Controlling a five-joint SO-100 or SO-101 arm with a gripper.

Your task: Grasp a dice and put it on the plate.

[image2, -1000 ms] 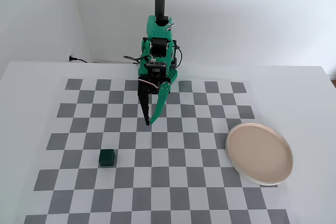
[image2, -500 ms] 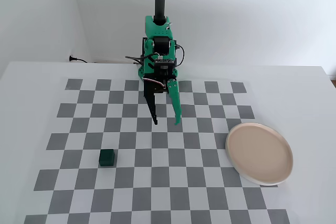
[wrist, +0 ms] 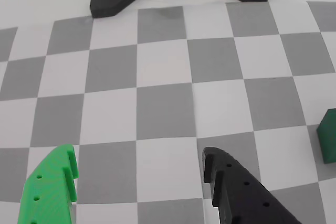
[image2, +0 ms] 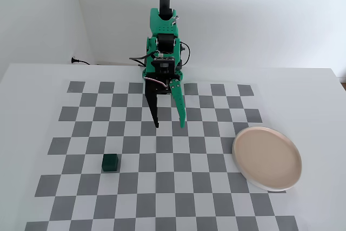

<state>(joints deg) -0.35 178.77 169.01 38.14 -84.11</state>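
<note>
— What lies on the table, from left to right in the fixed view?

— First the dice point(image2: 111, 162), a small dark green cube sitting alone on the checkered mat point(image2: 81, 187), low on the left. Then the green arm point(image2: 164, 47) at the back centre, with its gripper point(image2: 169, 126) hanging over the middle squares. Far right, the plate point(image2: 267, 158), bare, lying partly off the mat's edge.

— Anything between the gripper and the dice?

— Only bare squares. The dice is well apart from the fingers, and the plate is well apart on the other side.

— And the jaws?

— Half open, nothing between them. In the wrist view the gripper point(wrist: 139, 162) shows a green finger point(wrist: 50, 190) on the left and a black finger point(wrist: 239, 192) on the right, with the dice point(wrist: 328, 141) at the right edge.

— What has changed?

— A second ago the fingertips met in a point; now they stand parted. The dice and plate have not moved.
</note>
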